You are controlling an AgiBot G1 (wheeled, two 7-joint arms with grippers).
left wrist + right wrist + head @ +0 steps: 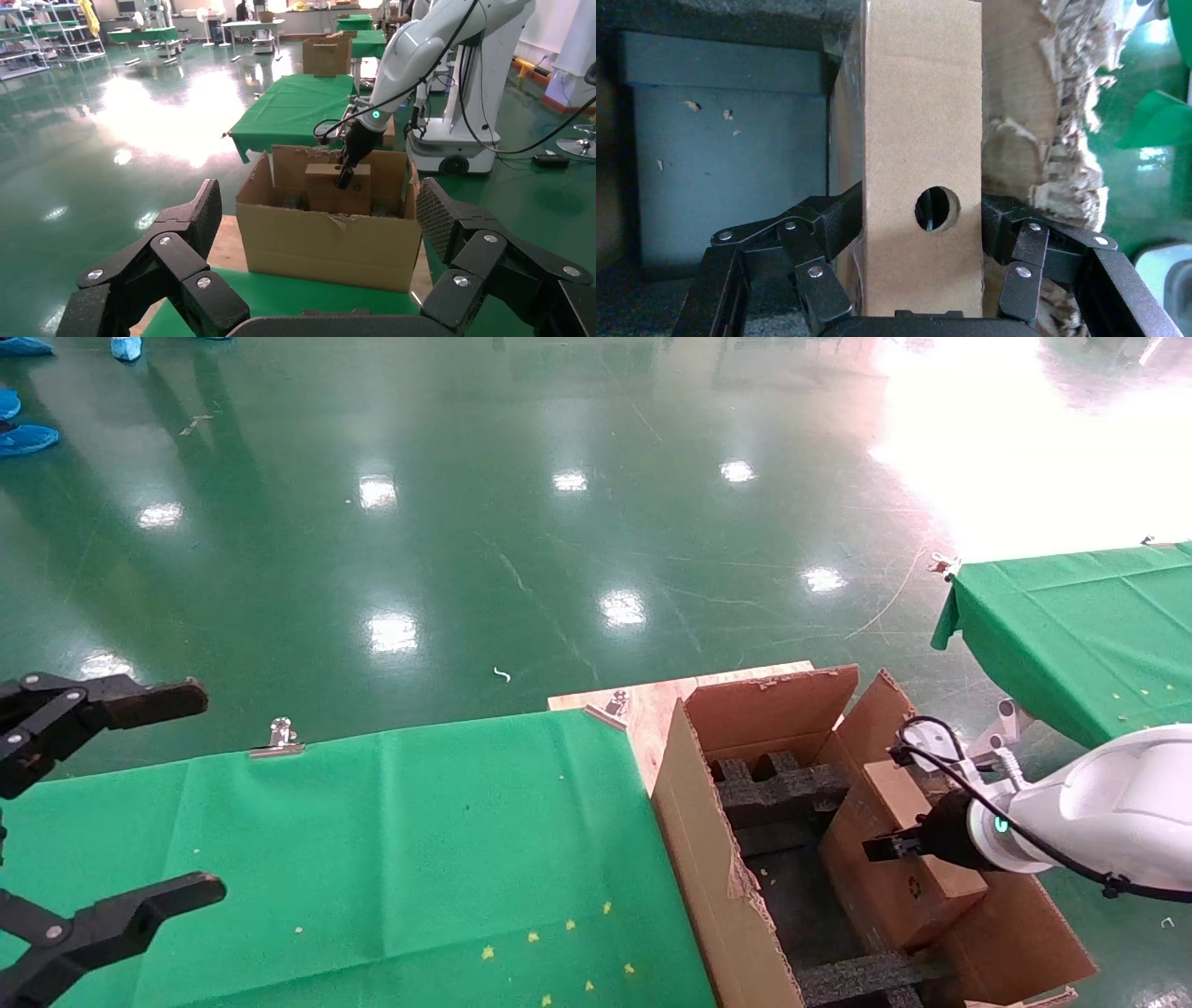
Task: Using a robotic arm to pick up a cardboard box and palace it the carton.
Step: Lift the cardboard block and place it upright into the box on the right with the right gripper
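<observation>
The carton (717, 859) is stood open at the end of the green-clothed table (391, 859), its ragged flaps spread so that the interior with its black foam inserts (782, 794) can be reached from above. Over its far side the robotic arm (1099, 812), the robot's right, is angled down into the opening. The right gripper (923, 239) is closed on the cardboard box (908, 864), a finger pressed to each broad face, the narrow holed face being turned toward the wrist camera. Held this way, on edge, the box is presumably meant to slide between the foam and the carton wall. It is already within the carton, against the side wall; whether its lower edge rests on the bottom is hidden, so it cannot be said to be seated. The left gripper (102, 803) is parked over the table edge, jaws spread wide and empty.
</observation>
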